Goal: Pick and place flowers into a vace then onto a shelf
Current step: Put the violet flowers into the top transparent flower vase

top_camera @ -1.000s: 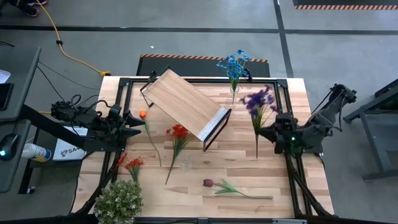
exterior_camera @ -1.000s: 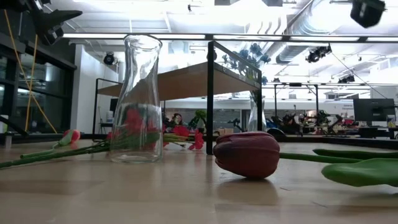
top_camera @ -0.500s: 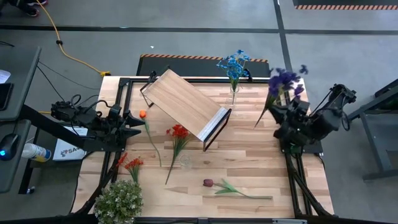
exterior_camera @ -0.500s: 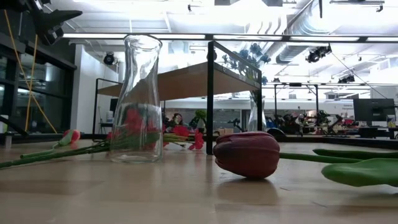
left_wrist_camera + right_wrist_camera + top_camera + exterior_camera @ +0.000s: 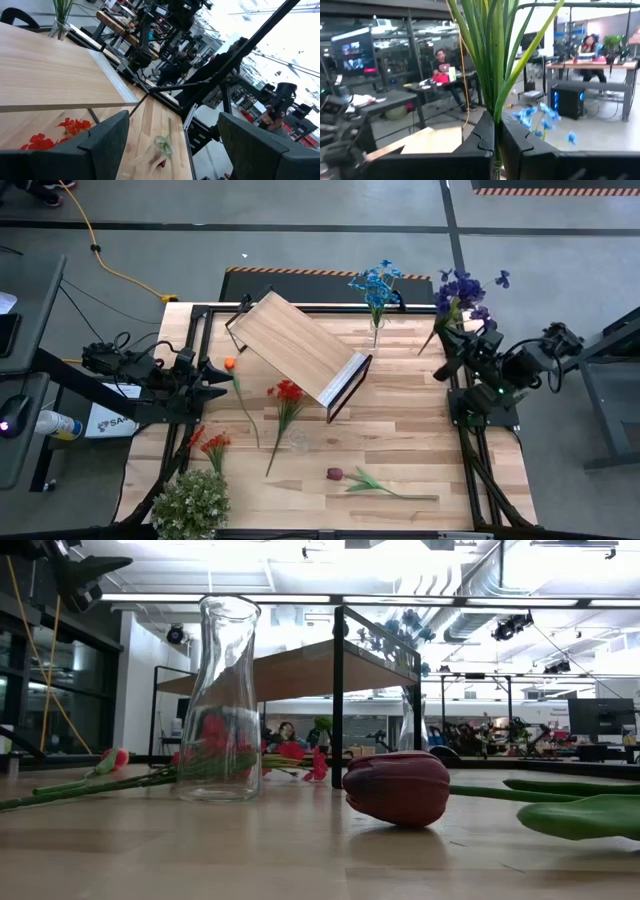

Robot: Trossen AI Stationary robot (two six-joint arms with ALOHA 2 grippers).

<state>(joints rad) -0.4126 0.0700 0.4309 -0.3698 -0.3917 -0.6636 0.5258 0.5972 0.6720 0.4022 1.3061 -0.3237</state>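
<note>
My right gripper (image 5: 447,342) is raised over the table's far right corner, shut on the purple flower (image 5: 460,292); its green stalks (image 5: 492,60) fill the right wrist view. My left gripper (image 5: 218,376) waits open at the left edge, its fingers (image 5: 107,142) apart. The shelf (image 5: 298,348) stands slanted mid-table on its black frame. Blue flowers (image 5: 376,282) stand in a small vase (image 5: 376,333). An empty glass vase (image 5: 222,700) stands upright near the red flowers (image 5: 288,392). An orange flower (image 5: 229,364), red-orange blooms (image 5: 208,443) and a maroon tulip (image 5: 398,787) lie flat. My right gripper pinches the purple flower's green stalks (image 5: 496,131) between its two fingers (image 5: 481,135), below the blooms. The flower is lifted clear of the table and slants, with the blooms past the far edge and the lower stem end (image 5: 420,353) toward the table.
A bushy pale-green clump (image 5: 190,505) sits at the near left corner. The tulip's green stem and leaf (image 5: 385,485) lie along the near edge. Bare planks (image 5: 400,415) lie between shelf and right arm. People and desks show in the room behind.
My right gripper has risen and moved toward the far right corner, carrying the purple flower. The flower, which was already held above the planks, is now lifted higher and slanted, its blooms past the far edge.
</note>
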